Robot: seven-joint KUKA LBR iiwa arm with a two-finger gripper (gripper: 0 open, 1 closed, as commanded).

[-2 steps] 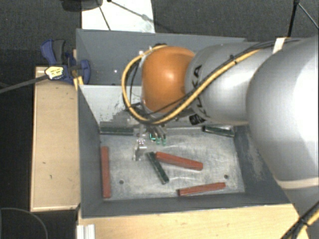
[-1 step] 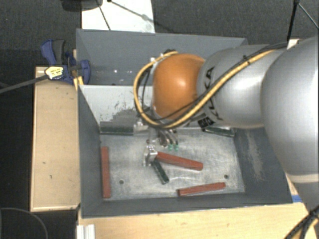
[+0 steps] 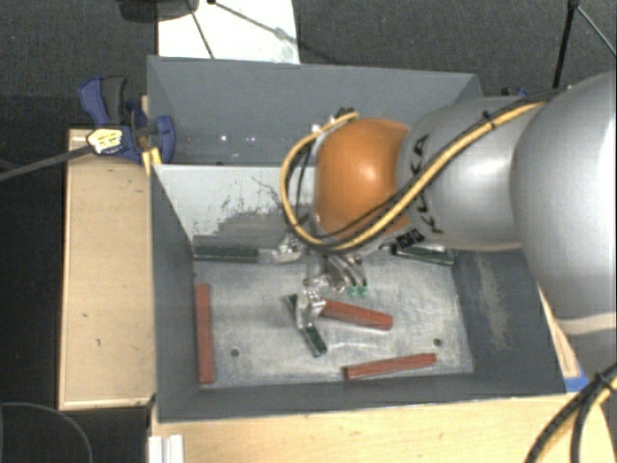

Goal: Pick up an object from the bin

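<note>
Gripper (image 3: 311, 309): low, mid-bin (image 3: 178, 287); whether spread or closed cannot be told
Red-brown stick (image 3: 358, 315): just beside gripper, left end obscured
Dark piece (image 3: 312, 339): beneath gripper, shape unclear

centre stick (image 3: 362, 316), left stick (image 3: 203, 334), bar (image 3: 227, 253) behind

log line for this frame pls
status: gripper low over bin middle | nearest: red-brown bar, dark bar | hold: cannot tell | rest: left-wall bar, front bar
</note>
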